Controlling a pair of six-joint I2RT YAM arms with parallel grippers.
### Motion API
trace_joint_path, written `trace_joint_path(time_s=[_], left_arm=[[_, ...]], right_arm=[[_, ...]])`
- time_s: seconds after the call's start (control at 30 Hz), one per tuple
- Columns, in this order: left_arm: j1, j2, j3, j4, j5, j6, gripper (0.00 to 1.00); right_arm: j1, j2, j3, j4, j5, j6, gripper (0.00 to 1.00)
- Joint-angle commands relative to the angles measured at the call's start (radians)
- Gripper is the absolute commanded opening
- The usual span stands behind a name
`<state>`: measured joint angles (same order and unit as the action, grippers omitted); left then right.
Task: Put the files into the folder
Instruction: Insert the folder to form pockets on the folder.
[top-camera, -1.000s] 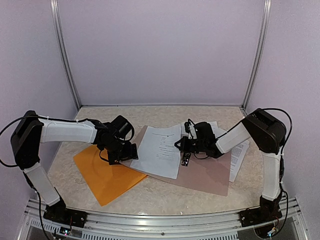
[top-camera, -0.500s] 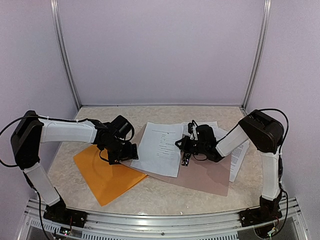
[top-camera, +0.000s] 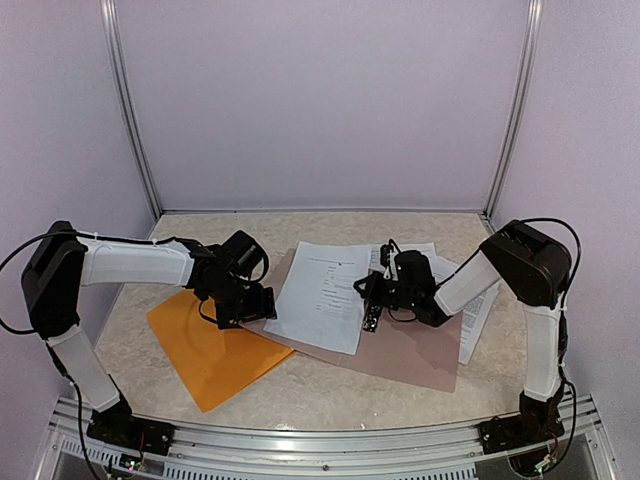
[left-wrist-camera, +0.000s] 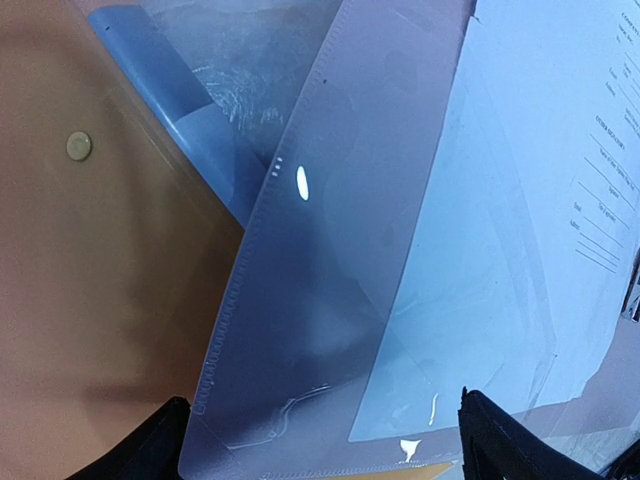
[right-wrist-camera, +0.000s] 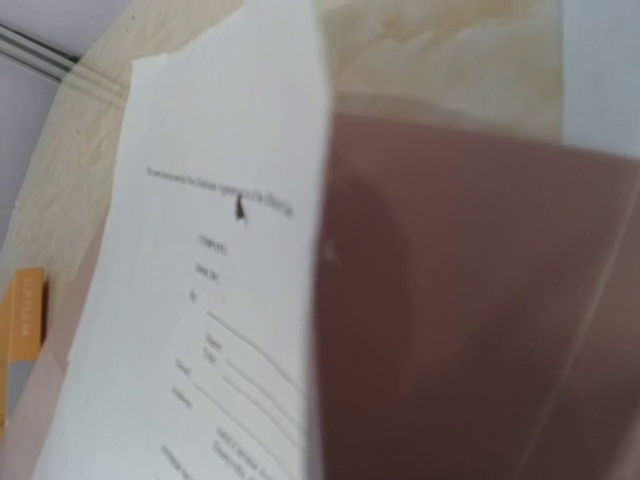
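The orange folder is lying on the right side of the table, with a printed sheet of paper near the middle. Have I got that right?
Not quite. The orange folder lies on the left side of the table, not the right, as the top view shows. The printed sheet is indeed near the middle.

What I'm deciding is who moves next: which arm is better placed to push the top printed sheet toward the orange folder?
Likely right. The right fingers sit at the printed sheet's right edge, with the orange folder beyond its other edge; the left fingers are at the folder's edge.
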<state>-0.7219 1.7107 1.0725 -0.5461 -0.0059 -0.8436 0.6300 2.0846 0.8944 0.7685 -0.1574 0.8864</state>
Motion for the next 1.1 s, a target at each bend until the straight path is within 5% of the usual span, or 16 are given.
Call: trace_joint_path(time_s=[0.0,1.07], left_arm=[[-0.007,0.016,0.007,0.015,-0.003,0.009,0.87],[-0.008,0.015,0.0,0.017,-0.001,0.006,0.87]], right_arm=[[0.024,0.017,0.002,0.05,0.023,0.025,0.0],[0.088,0.047,-0.028,0.173,0.16,0.132,0.0]])
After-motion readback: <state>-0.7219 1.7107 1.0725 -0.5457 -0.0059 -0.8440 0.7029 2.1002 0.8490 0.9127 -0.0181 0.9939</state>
